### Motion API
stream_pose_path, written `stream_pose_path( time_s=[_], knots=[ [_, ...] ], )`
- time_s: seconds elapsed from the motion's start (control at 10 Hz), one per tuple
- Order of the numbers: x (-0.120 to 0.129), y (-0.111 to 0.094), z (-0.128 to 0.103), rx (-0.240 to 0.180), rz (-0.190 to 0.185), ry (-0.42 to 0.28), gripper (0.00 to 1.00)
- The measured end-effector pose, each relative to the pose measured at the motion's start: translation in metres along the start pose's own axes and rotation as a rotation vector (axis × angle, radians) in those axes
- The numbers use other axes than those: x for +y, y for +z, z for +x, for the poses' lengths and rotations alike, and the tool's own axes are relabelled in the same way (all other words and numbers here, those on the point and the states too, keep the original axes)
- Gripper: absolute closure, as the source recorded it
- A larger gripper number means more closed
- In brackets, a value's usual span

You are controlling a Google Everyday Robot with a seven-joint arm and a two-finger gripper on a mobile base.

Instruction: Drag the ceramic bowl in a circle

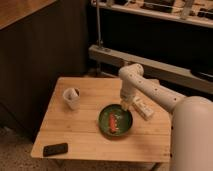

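bowl: dark green bowl (125,126) sits right of the table's (75,127) centre, toward the front edge, flat on the wood
contents: orange-red carrot piece (113,122) lies inside and would ride along with the bowl
gripper: gripper (123,106) points straight down onto the bowl's far rim; arm reaches in from the right
grip state: cannot tell whether it is clamped on the rim or only pressing it
why there: a rim contact gives a handle to slide the bowl without lifting it, probably
neighbours: white cup (71,97) well apart on the left; light box (142,108) just beside the bowl on the right; black device (55,149) near the front-left corner
risk: a circular path could nudge the box, the tightest side
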Motion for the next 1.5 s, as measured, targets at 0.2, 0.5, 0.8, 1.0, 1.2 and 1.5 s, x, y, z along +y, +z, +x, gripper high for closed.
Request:
stream_pose_path(
  time_s=[0.2,0.5,0.8,1.0,1.2,1.5],
  knots=[
    [-0.012,0.002,-0.018,-0.003,0.000,-0.020,0.99],
    [-0.026,0.006,-0.048,-0.009,-0.004,-0.044,0.99],
    [-0.045,0.008,-0.048,-0.016,-0.018,-0.099,0.99],
    [-0.077,0.011,-0.028,-0.018,-0.030,-0.132,0.99],
    [-0.100,0.013,-0.020,-0.018,-0.039,-0.175,0.99],
    [-0.121,0.012,-0.009,-0.041,-0.057,-0.218,0.99]
  ],
)
